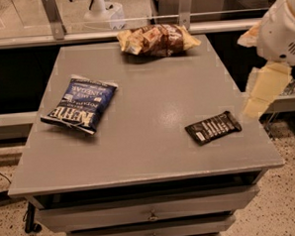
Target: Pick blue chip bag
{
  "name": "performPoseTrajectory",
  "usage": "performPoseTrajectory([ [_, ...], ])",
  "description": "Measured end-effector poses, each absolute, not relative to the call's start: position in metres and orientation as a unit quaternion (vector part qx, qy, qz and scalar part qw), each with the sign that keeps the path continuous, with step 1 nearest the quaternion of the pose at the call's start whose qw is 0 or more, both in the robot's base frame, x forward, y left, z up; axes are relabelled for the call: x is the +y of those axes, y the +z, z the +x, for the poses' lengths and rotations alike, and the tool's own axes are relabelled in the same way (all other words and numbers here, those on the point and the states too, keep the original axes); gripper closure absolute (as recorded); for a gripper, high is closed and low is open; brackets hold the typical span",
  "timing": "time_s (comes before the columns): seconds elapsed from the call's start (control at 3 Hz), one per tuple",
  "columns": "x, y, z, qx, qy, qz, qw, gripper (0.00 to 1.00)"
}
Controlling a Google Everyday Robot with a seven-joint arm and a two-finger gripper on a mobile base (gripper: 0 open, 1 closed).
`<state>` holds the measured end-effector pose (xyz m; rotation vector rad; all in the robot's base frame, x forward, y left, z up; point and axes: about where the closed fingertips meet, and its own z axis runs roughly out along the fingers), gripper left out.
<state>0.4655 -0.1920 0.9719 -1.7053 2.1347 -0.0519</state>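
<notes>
One blue chip bag [80,104] lies flat on the left half of the grey table [156,94], set at a slant, its white lettering upside down to the camera and nothing touching it. The reach is already under way, I judge, so the step in hand is the approach. The gripper [264,91] hangs just off the table's right edge, well apart from the bag, and has the whole tabletop to cross. A good path runs between the black bar wrapper [213,128] near the table's front right and the yellow-and-brown chip bag [158,40] at the table's far edge, both well clear of the target. The bag looks puffy and crinkly, likely to slide or crumple, so coming down over its raised middle and closing across its narrower width seems safest. As for what is hidden, the arm is cut off at the right border. The gripper is open. The table's drawers [152,214] show only in part.
</notes>
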Motion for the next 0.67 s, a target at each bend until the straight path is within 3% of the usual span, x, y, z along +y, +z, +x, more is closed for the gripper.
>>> performPoseTrajectory([
  [0.67,-0.101,0.938,0.53,0.702,0.075,-0.638,0.307,0.0],
])
